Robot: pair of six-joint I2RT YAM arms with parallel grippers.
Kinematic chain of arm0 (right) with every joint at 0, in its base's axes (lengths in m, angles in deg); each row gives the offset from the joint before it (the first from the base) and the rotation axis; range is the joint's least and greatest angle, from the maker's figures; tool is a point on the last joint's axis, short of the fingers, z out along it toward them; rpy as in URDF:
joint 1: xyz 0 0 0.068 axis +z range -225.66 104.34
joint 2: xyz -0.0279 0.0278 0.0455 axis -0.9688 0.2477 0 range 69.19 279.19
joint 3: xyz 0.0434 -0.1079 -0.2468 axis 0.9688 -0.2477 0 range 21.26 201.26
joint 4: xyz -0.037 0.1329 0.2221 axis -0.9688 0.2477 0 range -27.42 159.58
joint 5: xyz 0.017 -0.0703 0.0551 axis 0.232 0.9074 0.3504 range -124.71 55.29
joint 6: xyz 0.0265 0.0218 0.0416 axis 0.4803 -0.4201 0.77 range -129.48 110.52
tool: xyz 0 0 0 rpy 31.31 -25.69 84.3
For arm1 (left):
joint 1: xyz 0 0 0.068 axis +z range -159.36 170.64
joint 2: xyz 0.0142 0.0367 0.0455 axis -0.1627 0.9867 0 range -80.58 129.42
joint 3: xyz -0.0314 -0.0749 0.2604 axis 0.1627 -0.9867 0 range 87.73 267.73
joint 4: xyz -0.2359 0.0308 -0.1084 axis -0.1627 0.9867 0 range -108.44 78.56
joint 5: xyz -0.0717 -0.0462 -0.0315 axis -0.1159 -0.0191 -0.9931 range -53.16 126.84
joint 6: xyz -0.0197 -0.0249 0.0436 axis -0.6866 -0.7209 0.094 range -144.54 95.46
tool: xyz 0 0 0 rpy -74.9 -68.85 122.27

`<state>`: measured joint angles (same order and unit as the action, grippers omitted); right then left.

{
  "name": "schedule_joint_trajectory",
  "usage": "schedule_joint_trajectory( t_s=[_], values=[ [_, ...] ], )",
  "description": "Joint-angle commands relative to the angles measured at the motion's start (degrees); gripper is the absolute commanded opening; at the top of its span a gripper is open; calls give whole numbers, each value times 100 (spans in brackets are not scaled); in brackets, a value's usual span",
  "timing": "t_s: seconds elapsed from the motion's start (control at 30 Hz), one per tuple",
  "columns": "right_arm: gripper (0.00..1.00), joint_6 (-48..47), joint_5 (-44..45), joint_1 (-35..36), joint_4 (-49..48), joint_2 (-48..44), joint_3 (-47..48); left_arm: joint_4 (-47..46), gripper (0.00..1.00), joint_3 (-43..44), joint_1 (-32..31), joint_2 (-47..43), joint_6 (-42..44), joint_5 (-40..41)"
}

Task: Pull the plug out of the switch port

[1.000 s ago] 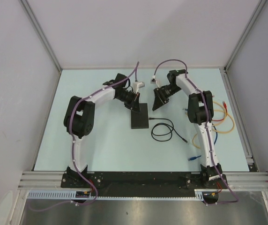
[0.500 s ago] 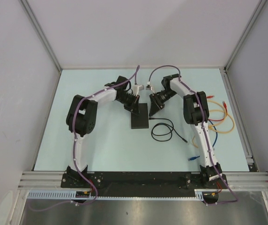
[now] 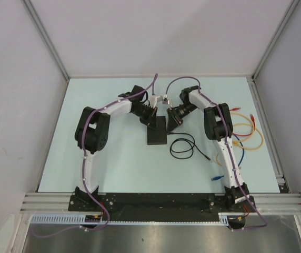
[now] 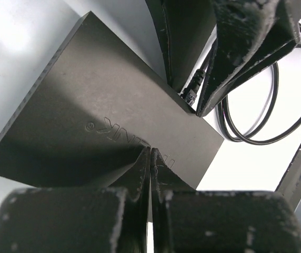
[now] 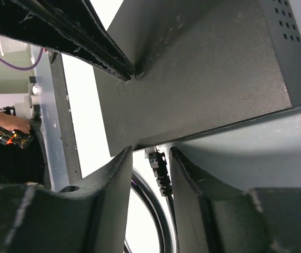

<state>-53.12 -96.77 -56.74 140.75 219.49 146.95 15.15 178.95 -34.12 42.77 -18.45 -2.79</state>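
Switch: flat on the table, mid-field, between the two grippers.
Plug: at the switch's long edge.
Left gripper: fingers pressed together, tips resting on the switch's top face.
Right gripper: fingers spread, straddling the plug, slight gaps either side.

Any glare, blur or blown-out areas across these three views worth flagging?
Top external: evenly lit, sharp, soft shadows only. Left wrist: table blown out white around the switch; left fingers out of focus. Right wrist: white glare behind the plug; right fingers dark, blurred.
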Motion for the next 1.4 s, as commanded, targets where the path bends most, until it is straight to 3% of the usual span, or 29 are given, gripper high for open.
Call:
schedule_joint_trajectory(
  t_s=[0.0,0.33,0.6,0.83,0.93,0.97,1.0,1.27,1.37],
  values=[
    [37,-268,300,16,356,237,-53,69,0,71,-73,102,200,378],
    [23,-50,405,24,234,289,-71,78,0,71,-126,75,270,448],
    [8,619,1090,253,-319,254,-229,78,0,54,-179,66,323,510],
    [4,259,1591,411,75,386,-115,70,0,63,-179,84,340,527],
    [11,233,1478,323,102,360,-150,69,0,71,-179,93,332,536],
    [23,276,1478,288,32,334,-167,69,0,80,-179,110,340,536],
    [26,355,1486,244,-3,325,-194,61,0,80,-179,110,341,545],
    [39,-83,1267,156,321,369,-124,69,0,80,-179,110,340,545],
    [38,-251,1152,121,506,439,-45,61,0,89,-179,110,341,545]
  ],
)
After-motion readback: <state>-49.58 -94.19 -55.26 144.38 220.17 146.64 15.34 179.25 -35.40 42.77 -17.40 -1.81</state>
